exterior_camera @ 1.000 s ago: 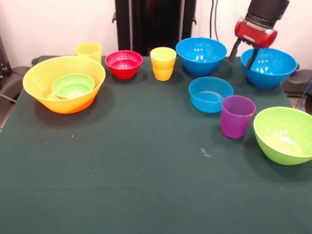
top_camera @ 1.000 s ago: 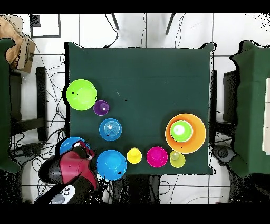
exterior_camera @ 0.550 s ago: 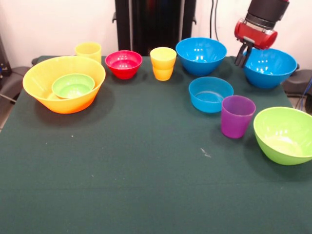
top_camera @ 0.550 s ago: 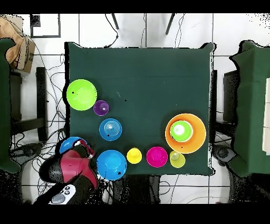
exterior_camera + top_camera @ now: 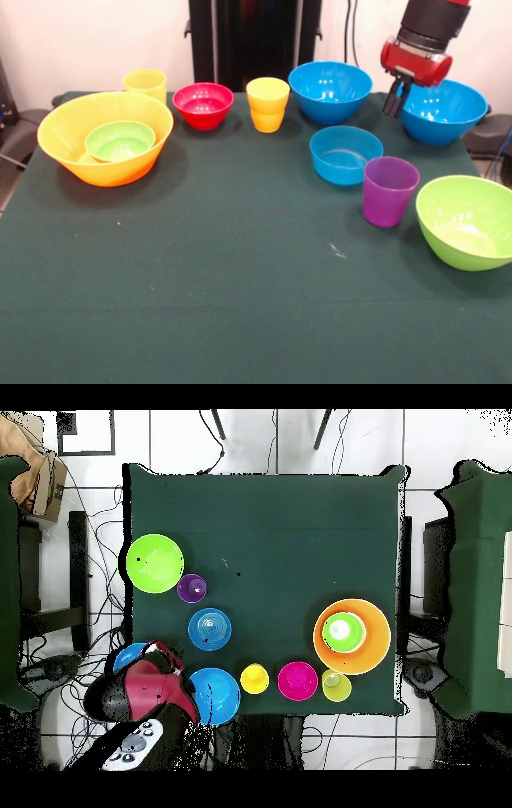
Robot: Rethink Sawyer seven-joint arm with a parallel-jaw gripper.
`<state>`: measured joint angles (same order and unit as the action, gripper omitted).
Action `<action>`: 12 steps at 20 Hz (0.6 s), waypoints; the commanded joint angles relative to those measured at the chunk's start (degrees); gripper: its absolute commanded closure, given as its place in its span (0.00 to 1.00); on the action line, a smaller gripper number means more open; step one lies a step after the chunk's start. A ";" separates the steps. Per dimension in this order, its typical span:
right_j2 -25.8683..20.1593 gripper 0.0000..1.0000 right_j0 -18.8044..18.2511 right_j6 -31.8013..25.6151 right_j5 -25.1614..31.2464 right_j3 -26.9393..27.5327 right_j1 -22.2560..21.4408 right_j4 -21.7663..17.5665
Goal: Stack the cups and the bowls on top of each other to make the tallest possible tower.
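1 blue bowl (image 5: 444,110) sits under the gripper (image 5: 398,94), fingers drawn together at its rim; a thin pinch could slip.

Near half of the surface (image 5: 200,304) is open; far edge is crowded by bowls (image 5: 330,90) and cups (image 5: 268,103), narrow gaps between.

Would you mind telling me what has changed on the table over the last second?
Only the gripper changed: its open fingers closed by the rim of the far blue bowl, and it shifted slightly toward the other large blue bowl. No bowl or cup moved.
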<state>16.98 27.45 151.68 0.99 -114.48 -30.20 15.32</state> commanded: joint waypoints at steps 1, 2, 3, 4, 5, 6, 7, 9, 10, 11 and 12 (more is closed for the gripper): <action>-14.75 1.00 -8.94 -1.76 -3.55 -2.42 -4.67 -10.12; -14.76 1.00 -8.91 -1.19 -2.36 -2.57 -4.97 -10.10; -14.18 0.00 -8.42 0.24 -1.50 -2.10 -4.97 -11.05; -13.55 0.00 -7.91 0.42 -1.08 -1.79 -4.82 -10.85; -12.93 0.00 -7.40 0.59 -0.67 -1.49 -4.68 -10.64; -12.31 0.00 -6.89 0.77 -0.25 -1.18 -4.53 -10.43; -12.73 0.00 -7.38 0.46 -0.05 -0.98 -4.54 -11.12; -14.37 0.00 -9.10 0.39 -0.48 -1.07 -4.85 -12.09; -14.84 0.00 -9.63 0.37 -1.01 -1.14 -4.99 -12.67; -15.32 0.00 -10.17 0.35 -1.55 -1.22 -5.13 -13.25; -15.54 0.00 -10.40 0.38 -1.78 -1.21 -5.22 -13.66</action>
<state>10.37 18.75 151.68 0.05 -114.71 -35.29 6.25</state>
